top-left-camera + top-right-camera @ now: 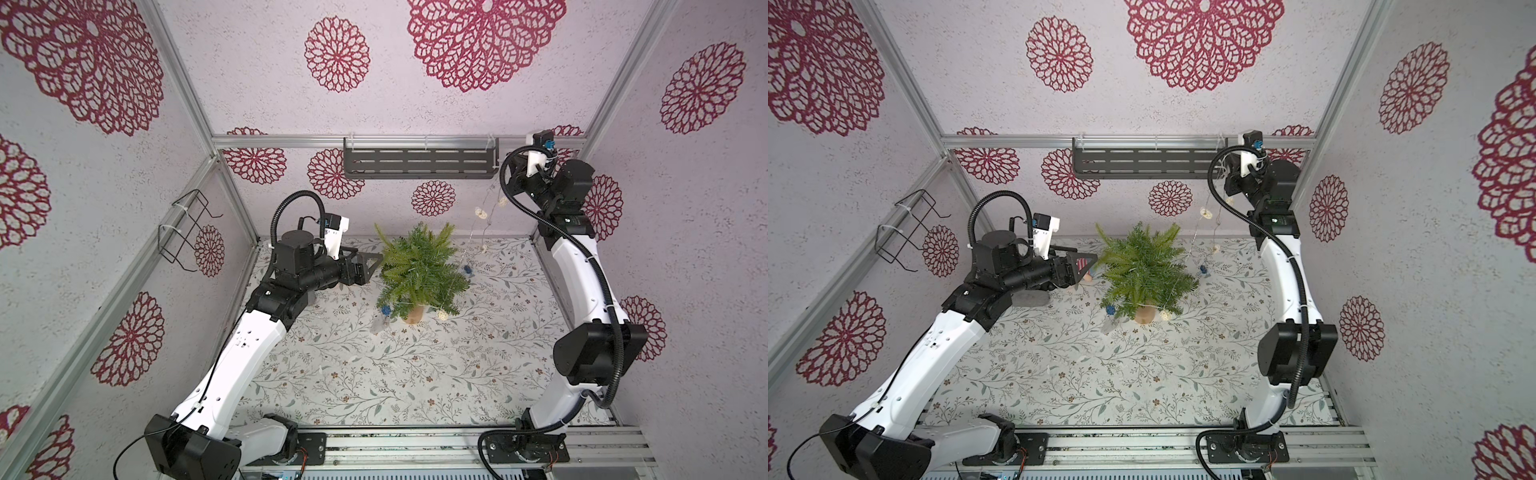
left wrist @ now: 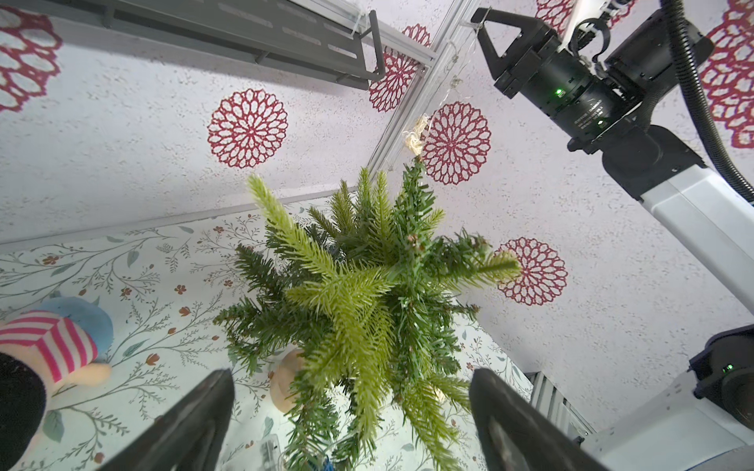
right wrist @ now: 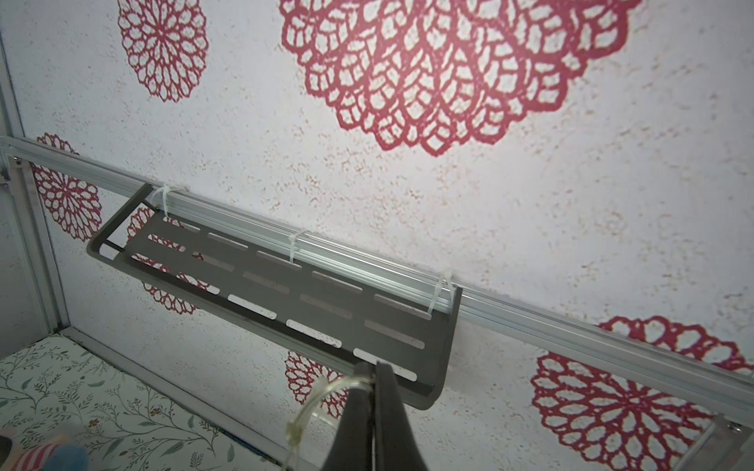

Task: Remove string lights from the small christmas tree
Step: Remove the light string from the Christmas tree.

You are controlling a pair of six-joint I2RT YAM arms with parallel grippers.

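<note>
Nearby, plush toy [image 2: 53, 346] beside tree [image 2: 367, 293]; shelf [image 1: 419, 171] behind

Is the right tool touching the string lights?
Touching. The right wrist view shows the right tool shut on the string lights, with their pale wire pinched between its tips.

No text is legible; the right arm's wrist housing [image 2: 587, 110] bears print (too small to read).
</note>
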